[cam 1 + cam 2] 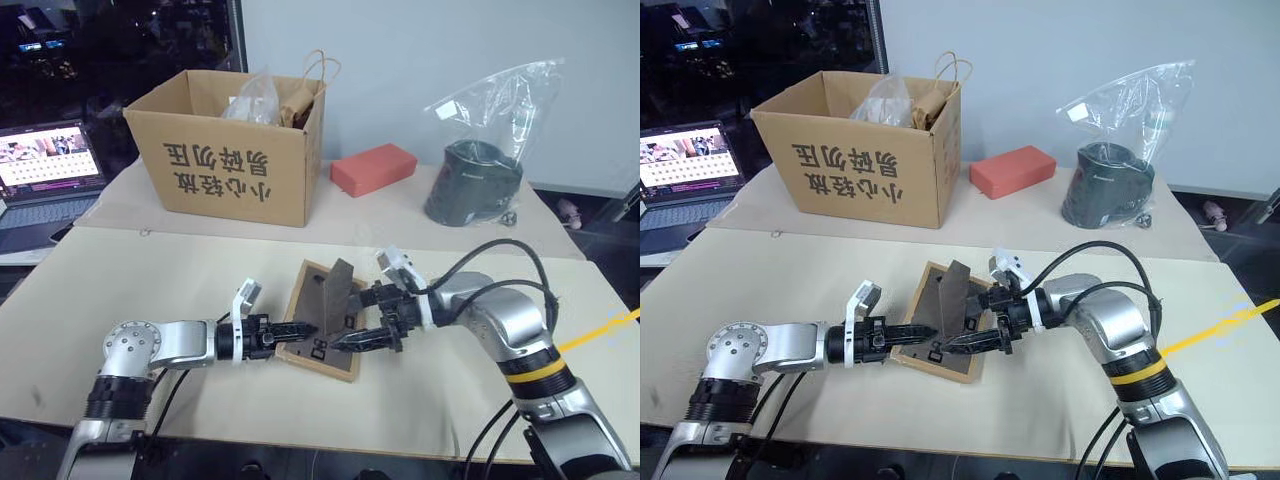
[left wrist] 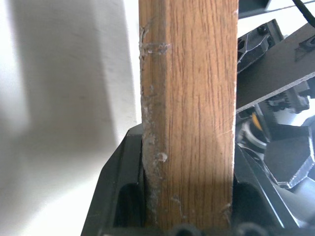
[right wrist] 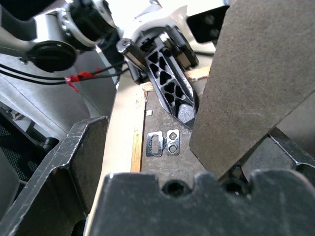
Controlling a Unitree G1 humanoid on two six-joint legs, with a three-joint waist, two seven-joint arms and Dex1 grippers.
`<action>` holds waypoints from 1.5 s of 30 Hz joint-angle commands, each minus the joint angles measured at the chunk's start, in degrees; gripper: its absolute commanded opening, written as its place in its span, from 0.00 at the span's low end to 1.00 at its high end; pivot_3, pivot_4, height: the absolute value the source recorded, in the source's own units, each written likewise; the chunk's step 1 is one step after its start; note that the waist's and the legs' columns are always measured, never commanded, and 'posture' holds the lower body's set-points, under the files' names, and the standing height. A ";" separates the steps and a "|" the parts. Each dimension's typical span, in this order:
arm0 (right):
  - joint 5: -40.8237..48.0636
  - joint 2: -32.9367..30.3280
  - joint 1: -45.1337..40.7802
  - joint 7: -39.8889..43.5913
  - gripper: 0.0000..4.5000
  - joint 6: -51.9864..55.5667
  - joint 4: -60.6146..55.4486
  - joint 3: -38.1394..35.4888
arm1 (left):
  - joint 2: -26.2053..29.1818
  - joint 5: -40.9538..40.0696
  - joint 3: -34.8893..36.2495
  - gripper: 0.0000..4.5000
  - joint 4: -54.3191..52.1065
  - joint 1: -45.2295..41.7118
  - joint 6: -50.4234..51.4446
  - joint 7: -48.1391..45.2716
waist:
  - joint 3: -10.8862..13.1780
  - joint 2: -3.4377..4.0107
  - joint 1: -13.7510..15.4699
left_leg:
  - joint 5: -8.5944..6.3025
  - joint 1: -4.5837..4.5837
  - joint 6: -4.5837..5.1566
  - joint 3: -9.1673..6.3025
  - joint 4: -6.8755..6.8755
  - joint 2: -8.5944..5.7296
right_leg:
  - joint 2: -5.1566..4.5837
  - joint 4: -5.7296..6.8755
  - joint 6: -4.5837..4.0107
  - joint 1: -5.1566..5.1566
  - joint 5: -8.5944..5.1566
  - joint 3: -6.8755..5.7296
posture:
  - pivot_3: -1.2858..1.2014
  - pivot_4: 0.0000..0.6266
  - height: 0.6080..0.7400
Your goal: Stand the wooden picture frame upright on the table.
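Note:
The wooden picture frame (image 1: 312, 305) is held tilted just above the table (image 1: 180, 290), its dark back facing up and its fold-out stand (image 1: 341, 284) swung out. My left gripper (image 1: 305, 329) is shut on the frame's left edge; the left wrist view shows the light-wood rail (image 2: 189, 113) clamped between its fingers. From the right, my right gripper (image 1: 348, 320) stands open around the stand. In the right wrist view the stand (image 3: 256, 83) sits between its spread fingers above the frame's back (image 3: 167, 164). The frame's front is hidden.
A cardboard box (image 1: 235, 160) with bags stands at the back left. A red box (image 1: 373, 167) lies beside it, and a plastic bag with a dark object (image 1: 480, 175) is at the back right. An open laptop (image 1: 45, 170) sits off the far left.

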 commanded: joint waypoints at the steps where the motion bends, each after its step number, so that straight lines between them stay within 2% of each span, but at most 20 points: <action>1: 0.39 0.38 0.25 -1.03 1.00 -2.59 -1.74 -1.73 | 0.74 -4.61 1.77 0.26 3.33 -2.80 0.12 -0.96 | 0.00 0.00 -0.01 | 0.00 0.00 0.00 -0.01 0.01 0.00 | 0.00 0.00 0.00 0.00 0.00 0.00 | 0.52 0.24 0.93; 4: -5.75 0.83 0.26 -3.75 1.00 -9.81 0.41 0.24 | 1.62 -7.69 0.88 0.26 4.12 -4.19 1.77 -1.78 | 0.00 0.00 -0.01 | 0.01 0.00 -0.01 -0.03 0.01 0.00 | 0.00 0.00 0.00 0.00 0.00 -0.02 | 0.52 0.24 0.93; 8: -7.81 0.58 0.24 -4.98 1.00 -12.33 0.36 -0.03 | 3.38 -8.96 -0.67 0.26 4.53 -5.20 3.54 -3.06 | 0.00 0.01 0.03 | 0.01 0.00 -0.02 -0.03 -0.02 -0.01 | 0.00 -0.01 0.00 0.00 0.00 -0.03 | 0.52 0.24 0.93; 14: -3.58 -8.64 6.13 -4.50 1.00 -8.75 -12.42 -6.99 | 7.25 -4.59 0.54 0.26 10.67 -8.49 5.34 -6.50 | 0.03 0.04 1.04 | 0.02 -0.07 -0.03 -0.03 -0.06 -0.02 | -0.01 -0.04 -0.03 -0.05 -0.02 -0.05 | 0.52 0.24 0.93; 18: -4.63 -11.05 10.10 -8.17 1.00 -12.01 -14.58 -11.98 | 8.01 -3.50 1.01 0.26 13.68 -9.96 6.89 -8.93 | 0.04 0.05 1.13 | 0.02 -0.06 -0.03 -0.04 -0.07 -0.02 | 0.00 -0.02 -0.06 -0.07 -0.04 -0.06 | 0.52 0.24 0.93; 23: -22.00 -6.08 11.04 -20.97 1.00 -39.59 -6.28 -10.83 | 7.32 -3.70 0.29 0.26 13.19 -10.26 9.69 -11.07 | 0.04 0.05 0.92 | 0.04 -0.05 -0.07 -0.05 -0.04 -0.02 | 0.00 -0.02 -0.02 -0.10 -0.06 -0.06 | 0.52 0.24 0.93; 26: -42.36 -6.05 13.43 -36.71 1.00 -66.85 1.38 -6.53 | 6.52 -1.85 -0.40 0.26 11.85 -9.95 10.17 -10.53 | 0.04 0.05 1.24 | 0.05 -0.05 -0.08 -0.03 -0.04 -0.03 | -0.01 -0.03 -0.04 -0.08 -0.05 -0.06 | 0.52 0.24 0.93; 28: -49.30 -5.57 14.74 -44.20 1.00 -76.04 5.01 -5.70 | 6.42 -2.09 -0.38 0.26 11.82 -9.92 10.44 -10.51 | 0.04 0.05 1.43 | 0.05 -0.05 -0.08 -0.04 -0.09 -0.03 | -0.01 -0.04 -0.05 -0.09 -0.05 -0.06 | 0.52 0.24 0.93; 31: -54.28 -4.54 15.47 -52.15 1.00 -82.55 9.85 -5.75 | 6.64 -2.63 -0.45 0.26 11.55 -9.75 10.74 -10.47 | 0.04 0.06 1.44 | 0.06 -0.05 -0.10 -0.04 -0.13 -0.03 | -0.01 -0.02 -0.07 -0.10 -0.04 -0.06 | 0.52 0.24 0.93; 35: -66.59 -3.58 14.44 -60.23 1.00 -87.52 12.79 -1.18 | 6.60 -2.95 -1.41 0.26 9.83 -9.34 11.68 -10.74 | 0.04 0.06 1.30 | 0.12 -0.02 -0.15 -0.07 -0.05 -0.03 | -0.01 0.11 -0.09 -0.07 -0.03 -0.06 | 0.52 0.24 0.93; 41: -72.27 0.36 13.88 -68.44 1.00 -88.44 14.12 0.96 | 6.85 -4.10 -2.33 0.26 9.51 -9.63 11.39 -10.37 | 0.04 0.06 1.35 | 0.18 0.05 -0.15 -0.09 -0.04 -0.04 | 0.00 0.20 -0.10 -0.01 -0.01 -0.06 | 0.52 0.24 0.93; 44: -73.21 1.25 14.03 -71.14 1.00 -88.66 14.67 1.50 | 7.36 -0.93 -3.62 0.26 6.12 -8.78 11.88 -10.19 | 0.04 0.06 1.43 | 0.18 0.05 -0.15 -0.10 -0.03 -0.05 | -0.01 0.20 -0.10 0.03 -0.02 -0.07 | 0.52 0.24 0.93; 45: -73.26 1.40 14.27 -72.03 0.94 -88.76 14.66 1.43 | 7.35 -1.17 -3.67 0.26 6.18 -8.64 11.82 -10.12 | 0.04 0.06 1.44 | 0.18 0.05 -0.15 -0.10 -0.03 -0.05 | -0.01 0.20 -0.10 0.04 -0.02 -0.07 | 0.52 0.24 0.93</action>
